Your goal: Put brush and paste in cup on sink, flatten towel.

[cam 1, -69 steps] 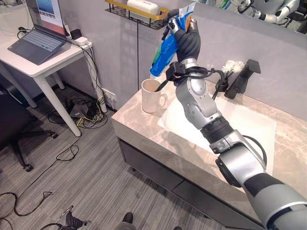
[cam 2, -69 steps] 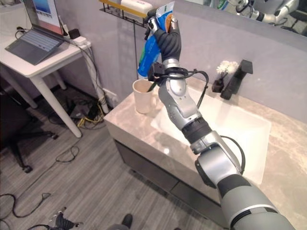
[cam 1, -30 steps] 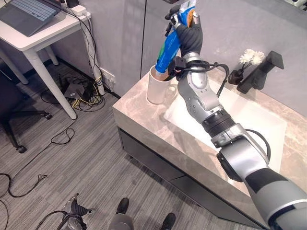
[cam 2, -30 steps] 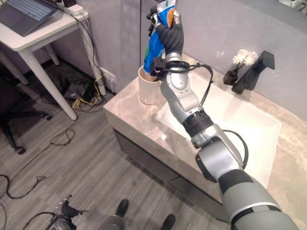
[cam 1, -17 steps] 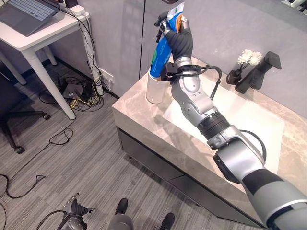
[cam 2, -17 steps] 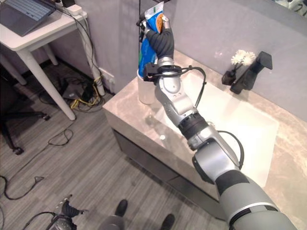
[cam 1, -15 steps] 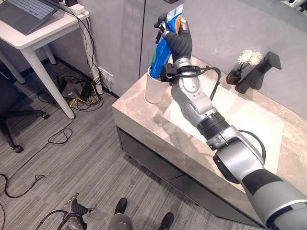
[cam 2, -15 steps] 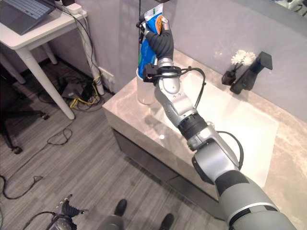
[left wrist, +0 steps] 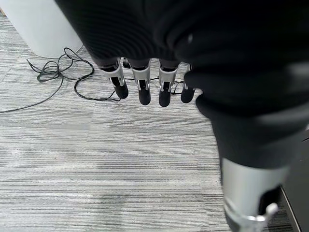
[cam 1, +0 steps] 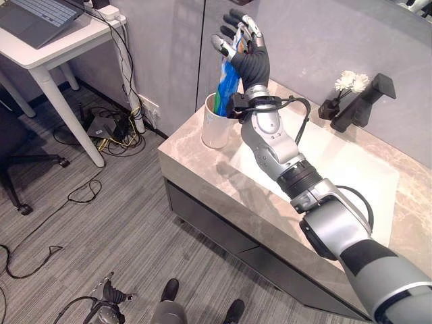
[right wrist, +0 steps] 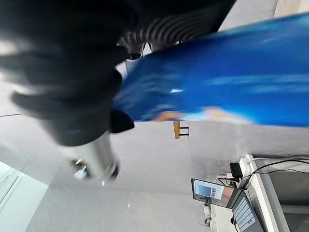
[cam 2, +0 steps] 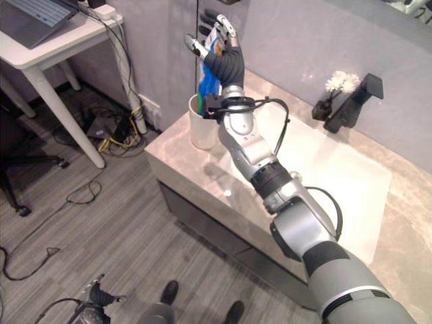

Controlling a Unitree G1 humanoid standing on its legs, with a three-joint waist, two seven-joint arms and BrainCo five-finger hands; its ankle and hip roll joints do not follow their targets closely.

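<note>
The blue toothpaste tube (cam 1: 227, 86) stands upright in the white cup (cam 1: 216, 125), its lower end inside the cup and its upper part leaning up past the rim. The cup sits on the marble sink counter (cam 1: 202, 177), near the counter's left corner and just beside the white basin (cam 1: 351, 172).

The right hand (cam 1: 244, 52) is raised directly above the cup, its dark ribbed cover facing the camera and its fingers (cam 2: 196, 47) about half open and still bent, holding nothing. The top of the tube shows between the fingers and the thumb, but the fingers do not curl round it. In the right wrist view the tube (right wrist: 231, 77) runs as a broad blue band across the frame, close past the hand's dark cover.

The left hand (left wrist: 145, 63) hangs low over grey carpeted floor (left wrist: 72, 159), its fingers (left wrist: 143, 89) straight, side by side in a row, and empty.

At the back of the counter a black faucet (cam 1: 364, 101) stands behind the basin, with a small vase of white flowers (cam 1: 345, 84) just beside it on its left. Left of the sink, well apart from it, a white desk (cam 1: 50, 57) carries an open laptop (cam 1: 37, 12), and a tangle of cables and a power strip (cam 1: 108, 128) lies on the floor between the desk and the sink cabinet.
</note>
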